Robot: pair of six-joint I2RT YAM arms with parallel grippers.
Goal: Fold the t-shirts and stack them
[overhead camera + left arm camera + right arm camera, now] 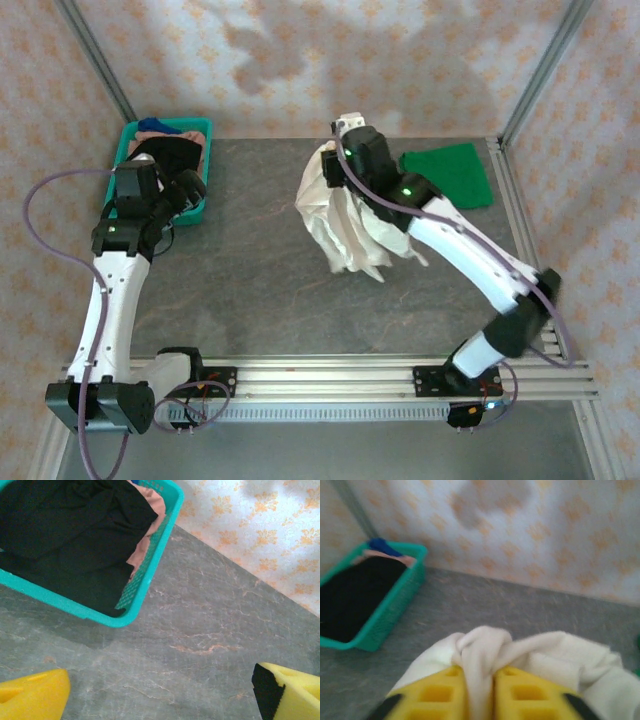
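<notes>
A cream t-shirt [345,225] hangs bunched above the middle of the table. My right gripper [340,135] is shut on its top; in the right wrist view a fold of the cream t-shirt [485,655] is pinched between the two yellow fingers [437,695]. The green t-shirt [450,175] lies folded flat at the back right of the table. My left gripper [160,690] is open over bare table next to the teal basket [145,585], its yellow fingers [35,697] wide apart with nothing between them.
The teal basket [195,190] at the back left holds dark, pink and blue clothes. A metal frame rail [330,380] runs along the near edge. Patterned walls close the back and sides.
</notes>
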